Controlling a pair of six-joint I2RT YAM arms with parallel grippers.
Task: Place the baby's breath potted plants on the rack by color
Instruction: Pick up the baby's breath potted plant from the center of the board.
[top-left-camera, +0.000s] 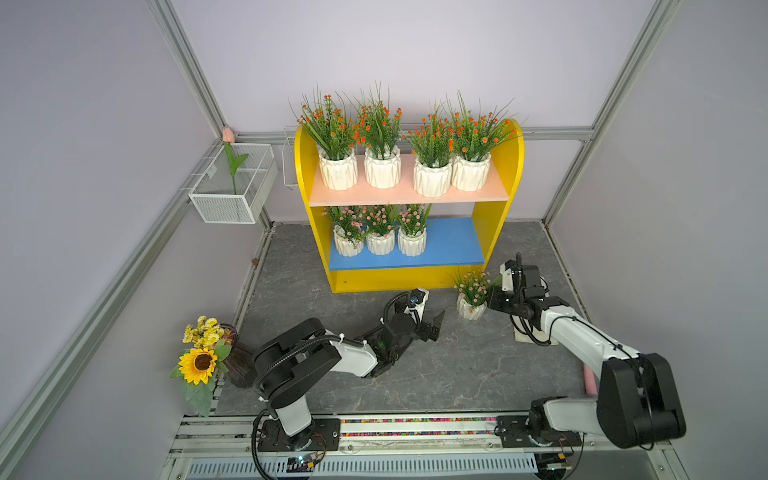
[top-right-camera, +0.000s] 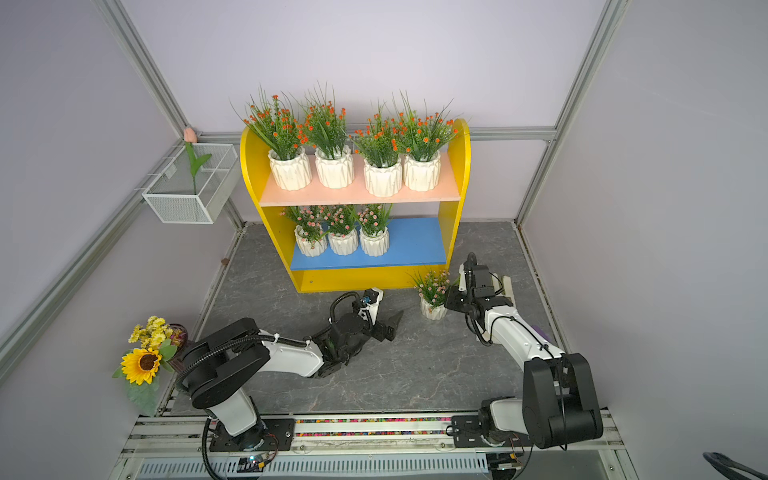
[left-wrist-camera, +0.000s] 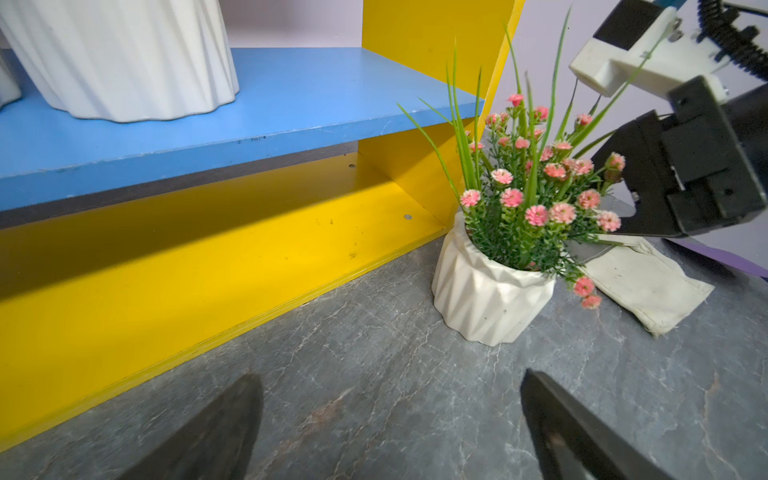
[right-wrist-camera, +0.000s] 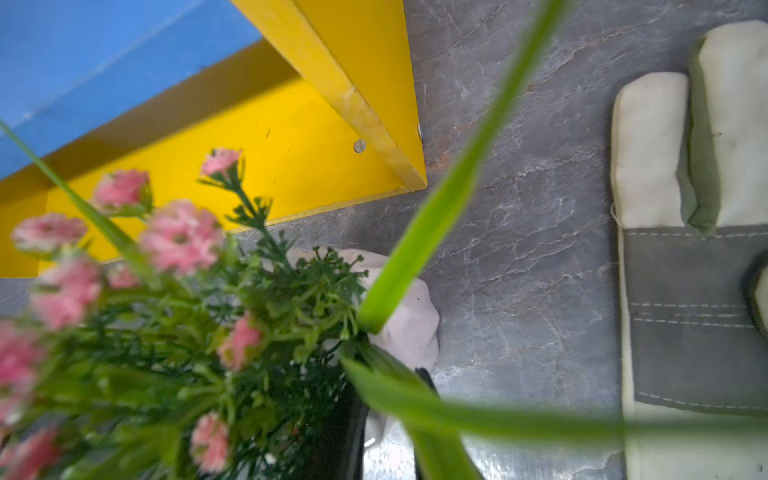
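Note:
The yellow rack (top-left-camera: 496, 232) stands at the back of the table. Several orange-flowered baby's breath potted plants (top-left-camera: 382, 166) line its salmon upper board. Three pink-flowered ones (top-left-camera: 380, 241) sit at the left of the blue lower board (top-left-camera: 453, 245). One more pink-flowered potted plant (top-left-camera: 469, 309) (left-wrist-camera: 486, 299) stands on the table by the rack's right front corner. My right gripper (top-left-camera: 488, 303) (right-wrist-camera: 386, 399) has its jaws close together over this pot's rim (right-wrist-camera: 411, 324), half hidden by leaves. My left gripper (top-left-camera: 436, 326) (left-wrist-camera: 390, 378) is open and empty, above the table to the left of that pot.
A white and grey work glove (right-wrist-camera: 681, 291) (top-left-camera: 528, 334) lies on the table under the right arm. A wire basket (top-left-camera: 232, 187) holding a tulip hangs on the left wall. A sunflower bouquet (top-left-camera: 201, 357) stands at the front left edge.

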